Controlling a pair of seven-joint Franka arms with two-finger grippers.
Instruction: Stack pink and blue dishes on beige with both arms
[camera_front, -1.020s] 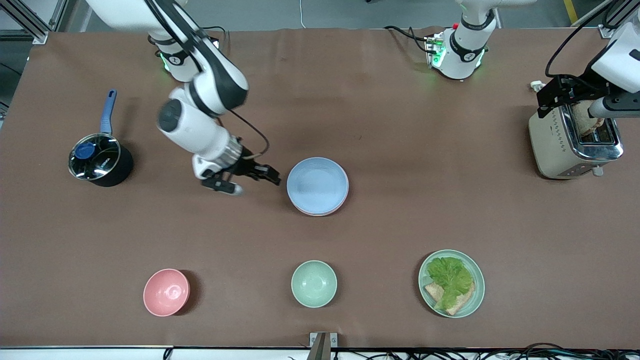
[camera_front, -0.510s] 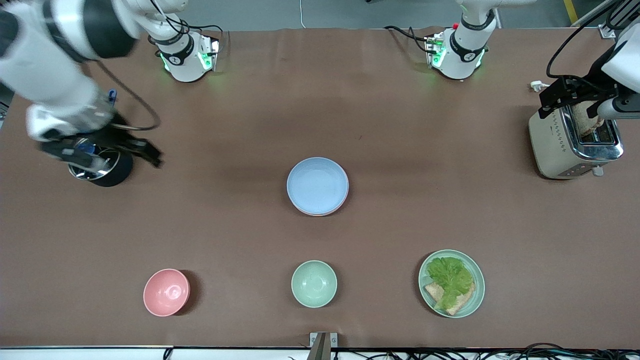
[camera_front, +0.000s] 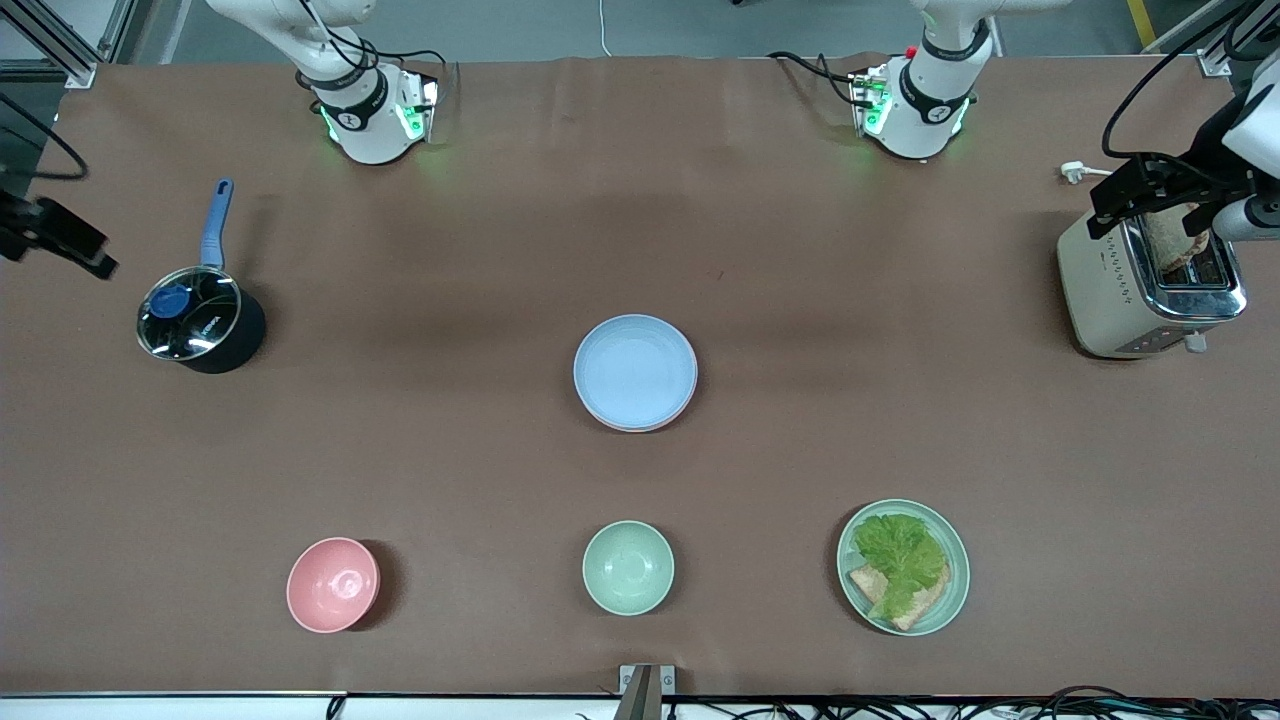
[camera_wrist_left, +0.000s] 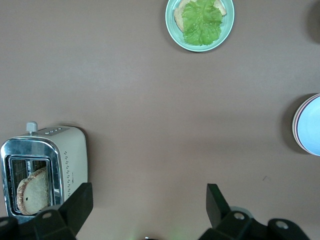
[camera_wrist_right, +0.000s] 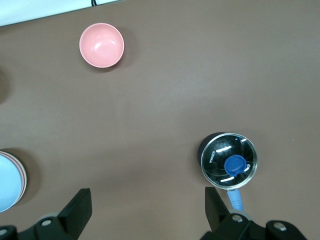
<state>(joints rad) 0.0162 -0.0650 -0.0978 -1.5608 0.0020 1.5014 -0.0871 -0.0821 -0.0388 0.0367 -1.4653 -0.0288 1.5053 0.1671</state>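
The light blue plate (camera_front: 635, 370) lies on top of a stack in the middle of the table. The pink plate's rim (camera_front: 632, 428) peeks out just beneath it. The beige plate is hidden under them. In the left wrist view the blue plate (camera_wrist_left: 312, 125) and the pink rim (camera_wrist_left: 295, 125) show at the picture's edge. My right gripper (camera_front: 55, 240) hangs open and empty in the air at the right arm's end of the table, by the pot. My left gripper (camera_front: 1160, 190) is open and empty over the toaster. Nothing sits between the right gripper's (camera_wrist_right: 147, 202) or the left gripper's (camera_wrist_left: 148, 200) fingers.
A black pot with a glass lid (camera_front: 195, 325) stands toward the right arm's end. A toaster with bread (camera_front: 1140, 290) stands at the left arm's end. Nearer the camera are a pink bowl (camera_front: 333, 584), a green bowl (camera_front: 628, 567) and a green plate with lettuce (camera_front: 903, 567).
My right arm has swung away from beside the plate stack, past the pot, to the table's end. The left gripper has shifted slightly over the toaster. The stack has not moved.
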